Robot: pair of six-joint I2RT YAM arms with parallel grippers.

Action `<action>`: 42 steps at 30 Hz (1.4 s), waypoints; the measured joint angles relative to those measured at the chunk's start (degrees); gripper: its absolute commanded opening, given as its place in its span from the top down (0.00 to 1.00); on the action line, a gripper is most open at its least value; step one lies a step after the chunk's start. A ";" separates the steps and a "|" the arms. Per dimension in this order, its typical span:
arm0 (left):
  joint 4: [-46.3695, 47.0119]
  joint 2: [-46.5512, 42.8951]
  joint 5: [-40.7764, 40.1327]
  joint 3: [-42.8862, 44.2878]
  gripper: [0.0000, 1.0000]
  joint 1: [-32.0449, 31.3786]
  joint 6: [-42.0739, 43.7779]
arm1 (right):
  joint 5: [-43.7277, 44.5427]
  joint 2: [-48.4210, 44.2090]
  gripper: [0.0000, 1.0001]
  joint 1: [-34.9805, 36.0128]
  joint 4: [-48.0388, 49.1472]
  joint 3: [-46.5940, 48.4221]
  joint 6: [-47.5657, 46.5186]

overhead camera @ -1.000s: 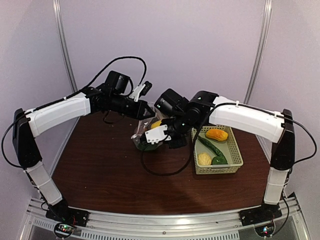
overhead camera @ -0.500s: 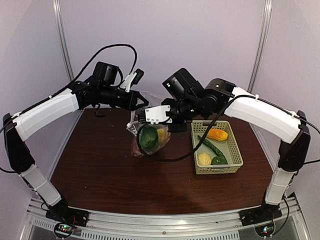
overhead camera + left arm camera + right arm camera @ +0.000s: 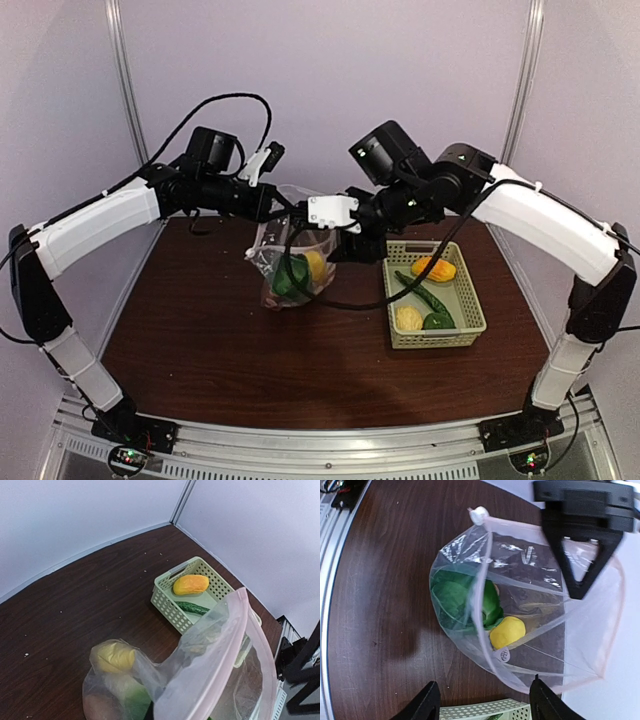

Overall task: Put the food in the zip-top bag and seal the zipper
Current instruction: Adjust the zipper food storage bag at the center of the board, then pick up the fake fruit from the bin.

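Observation:
The clear zip-top bag (image 3: 283,250) hangs over the table. Its rim is pinched in my left gripper (image 3: 281,207), which is shut. That gripper's black fingers (image 3: 580,555) show at the bag's far edge in the right wrist view. Inside lie the green bok choy (image 3: 457,597) and a yellow lemon (image 3: 507,632). The pinkish zipper (image 3: 237,657) runs along the open mouth. My right gripper (image 3: 485,705) hovers above the bag's near side, open and holding nothing. The left wrist view shows the bag (image 3: 210,680) close up and not the left fingers.
The pale green basket (image 3: 472,300) stands right of the bag. It holds an orange piece (image 3: 433,268), a cucumber (image 3: 421,291), a yellow fruit (image 3: 408,318) and a green pepper (image 3: 438,321). Purple walls close in the back and sides.
Both arms rose, lifting the bag. The right gripper, shut before, opened and drew back to the right. The bok choy now lies inside the bag.

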 measured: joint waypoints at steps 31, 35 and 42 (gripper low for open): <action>1.44 1.88 6.05 -0.35 1.00 0.00 -1.36 | -24.98 -0.70 0.28 -32.11 3.28 -35.30 12.04; 1.44 1.88 6.05 -0.37 1.00 0.00 -1.36 | -25.05 1.31 0.25 -32.11 3.30 -36.30 12.04; 1.46 1.88 6.05 -0.42 1.00 0.00 -1.36 | -27.04 3.54 0.27 -32.11 3.26 -37.11 11.63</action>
